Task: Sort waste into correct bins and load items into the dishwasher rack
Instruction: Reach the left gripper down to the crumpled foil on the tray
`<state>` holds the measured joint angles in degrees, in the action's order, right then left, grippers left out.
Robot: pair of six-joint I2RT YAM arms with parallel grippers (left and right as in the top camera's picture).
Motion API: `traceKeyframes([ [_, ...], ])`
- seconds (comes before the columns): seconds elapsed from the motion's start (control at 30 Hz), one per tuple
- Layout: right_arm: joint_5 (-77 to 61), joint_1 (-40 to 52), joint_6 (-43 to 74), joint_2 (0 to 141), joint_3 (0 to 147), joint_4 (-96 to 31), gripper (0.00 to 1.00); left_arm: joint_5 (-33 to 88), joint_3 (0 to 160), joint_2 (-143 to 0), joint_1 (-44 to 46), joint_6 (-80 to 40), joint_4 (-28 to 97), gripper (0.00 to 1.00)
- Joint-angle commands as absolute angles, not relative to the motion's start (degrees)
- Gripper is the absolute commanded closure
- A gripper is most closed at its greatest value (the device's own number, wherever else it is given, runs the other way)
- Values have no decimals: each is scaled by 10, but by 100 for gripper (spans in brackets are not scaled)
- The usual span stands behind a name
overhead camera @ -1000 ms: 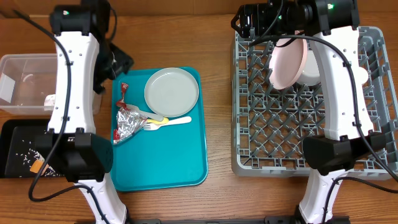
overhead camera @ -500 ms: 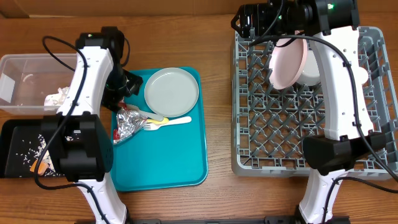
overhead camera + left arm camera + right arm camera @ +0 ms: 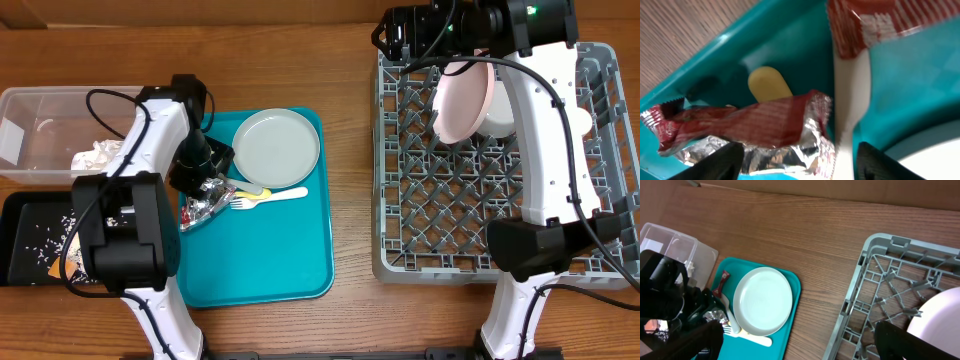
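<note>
Black fingers of the left claw (image 3: 799, 158) are spread apart, 1 on each side of a red-and-white wrapper (image 3: 752, 125), not pinching anything. The wrapper lies flat right under the claw. In the wrist view its long axis runs side to side, with the right end a bit higher and silver lining showing along the lower edge. A yellow spoon (image 3: 769, 85) end pokes out from behind it. Just to the right, the pale handle of a separate grey utensil runs nearly straight up and down that view, and a 2nd wrapper (image 3: 880, 22) overlaps its top end.

From overhead it all sits at the left edge of the teal tray (image 3: 270, 270). Crumpled foil (image 3: 205, 197) is just below the claw. The fork lies roughly left-right, tines toward the foil and handle pointing at the tray's right edge, with the spoon alongside and touching it. The grey-green plate (image 3: 276, 147) lies flat in the tray's far half, just beside the claw.

Left of the tray is the clear tub (image 3: 40, 110) with a napkin (image 3: 95, 155) in it. In front of that, the black tray (image 3: 20, 215) holds scattered rice (image 3: 45, 240) and an orange cube (image 3: 60, 267).

The right claw (image 3: 805, 340) is up over the far left corner of the rack (image 3: 500, 230), fingers wide apart, gripping nothing. The pink plate (image 3: 462, 100) stands on edge in the rack, tilted, with a white bowl (image 3: 500, 115) right behind it.
</note>
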<state>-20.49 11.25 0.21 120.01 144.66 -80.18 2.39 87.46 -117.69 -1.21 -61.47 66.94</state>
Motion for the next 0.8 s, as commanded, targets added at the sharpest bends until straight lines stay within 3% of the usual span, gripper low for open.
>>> traceKeyframes([
  [0.0,-201,111,-1,1191,1446,-799,0,23,868,-1178,-27,-615,663,34],
  [0.43,-201,111,-1,1191,1446,-799,0,11,868,-1178,-37,-597,661,79],
  [0.5,-201,111,-1,1191,1446,-799,0,12,868,-1178,-37,-595,662,94],
  [0.77,-201,111,-1,1191,1446,-799,0,34,870,-1178,-37,-554,662,96],
])
